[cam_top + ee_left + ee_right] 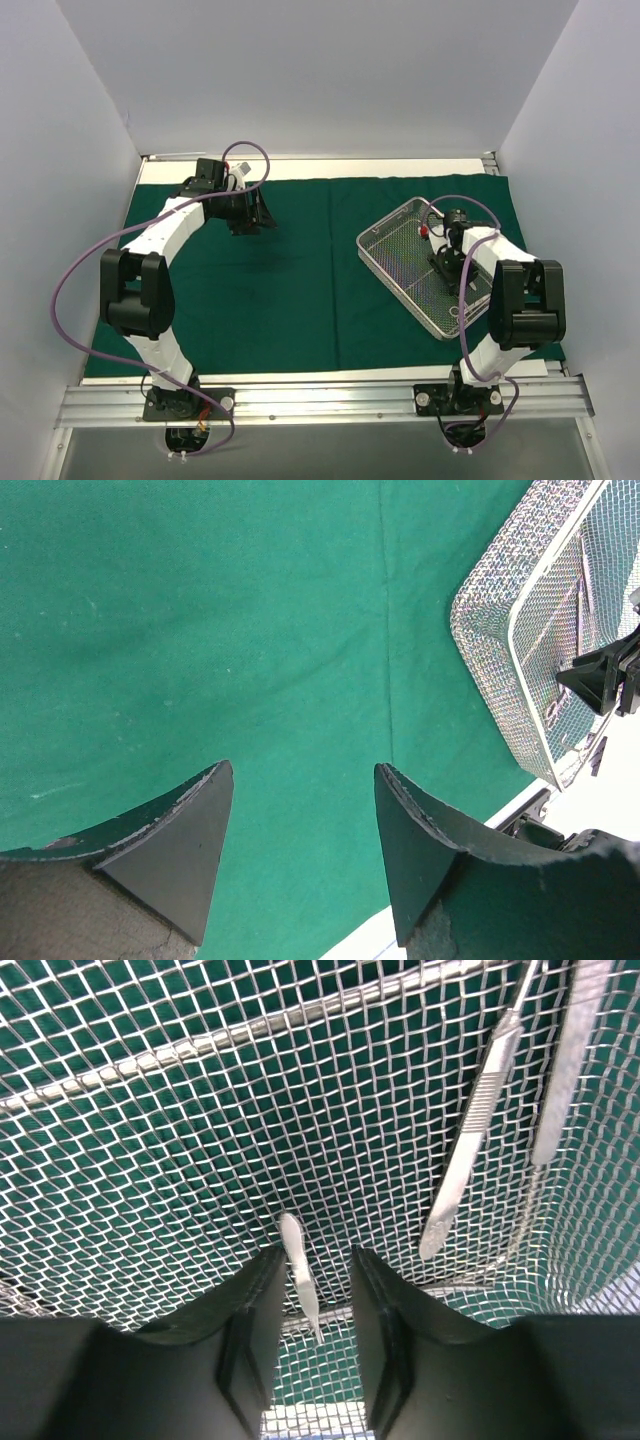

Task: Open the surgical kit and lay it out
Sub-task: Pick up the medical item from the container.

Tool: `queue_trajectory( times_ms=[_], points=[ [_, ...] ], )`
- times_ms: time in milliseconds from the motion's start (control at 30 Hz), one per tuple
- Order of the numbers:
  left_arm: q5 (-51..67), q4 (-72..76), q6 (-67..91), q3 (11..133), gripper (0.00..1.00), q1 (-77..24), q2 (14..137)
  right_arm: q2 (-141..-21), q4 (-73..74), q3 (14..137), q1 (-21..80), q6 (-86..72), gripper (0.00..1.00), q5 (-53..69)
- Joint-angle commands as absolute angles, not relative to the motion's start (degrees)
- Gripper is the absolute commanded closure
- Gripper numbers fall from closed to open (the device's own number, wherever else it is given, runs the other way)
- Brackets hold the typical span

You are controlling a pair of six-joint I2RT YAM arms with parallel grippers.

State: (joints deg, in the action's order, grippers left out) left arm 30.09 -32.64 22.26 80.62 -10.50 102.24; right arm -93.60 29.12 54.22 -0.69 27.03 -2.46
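The dark green drape (300,280) lies spread flat over the table. The silver wire-mesh tray (385,225) sits on its right part, turned at an angle. My right gripper (447,270) is down inside the tray. In the right wrist view its jaws (316,1252) stand a little apart around a small thin steel instrument (297,1260) that lies on the mesh (200,1140). Two longer steel instruments (470,1150) (565,1070) lie to the right of it. My left gripper (252,215) is open and empty over the drape's far left part (304,770). The tray also shows in the left wrist view (500,590).
White walls close in the table on the left, back and right. An aluminium rail (320,400) with both arm bases runs along the near edge. Purple cables (80,270) loop off each arm. A strip of white table (300,167) shows beyond the drape.
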Motion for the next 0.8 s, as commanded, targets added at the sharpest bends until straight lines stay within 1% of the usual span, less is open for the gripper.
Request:
queue_trajectory(
  times_ms=[0,67,133,167,233,367,633,767],
  points=[
    [29.5,-32.5,21.6,83.3,0.33,-10.6,102.2,-94.8,29.6,53.4,-0.4,28.3,0.69,-2.0],
    [29.5,-32.6,21.5,83.3,0.33,-10.6,102.2,-95.1,29.6,53.4,-0.4,28.5,0.75,-1.7],
    [29.6,-32.7,21.4,83.3,0.33,-10.6,102.1,-95.1,29.5,53.4,-0.4,28.5,0.79,-1.5],
    [29.5,-32.8,21.4,83.3,0.33,-10.6,102.0,-95.0,29.6,53.6,1.0,28.4,0.84,-1.6],
    [29.7,-32.8,21.4,83.4,0.33,-10.6,102.0,-94.8,30.1,54.1,1.1,28.1,0.86,-1.7],
    [30.2,-32.8,21.4,84.0,0.33,-10.7,102.0,-93.7,30.7,55.9,1.2,26.7,1.0,-3.0],
    [30.0,-34.1,21.2,86.0,0.33,-11.0,101.7,-92.3,31.1,67.7,2.0,17.2,1.0,-13.3],
    [29.9,-37.6,20.6,88.9,0.33,-11.0,102.7,-93.1,32.7,72.6,2.6,15.7,1.0,-16.9]
  ],
)
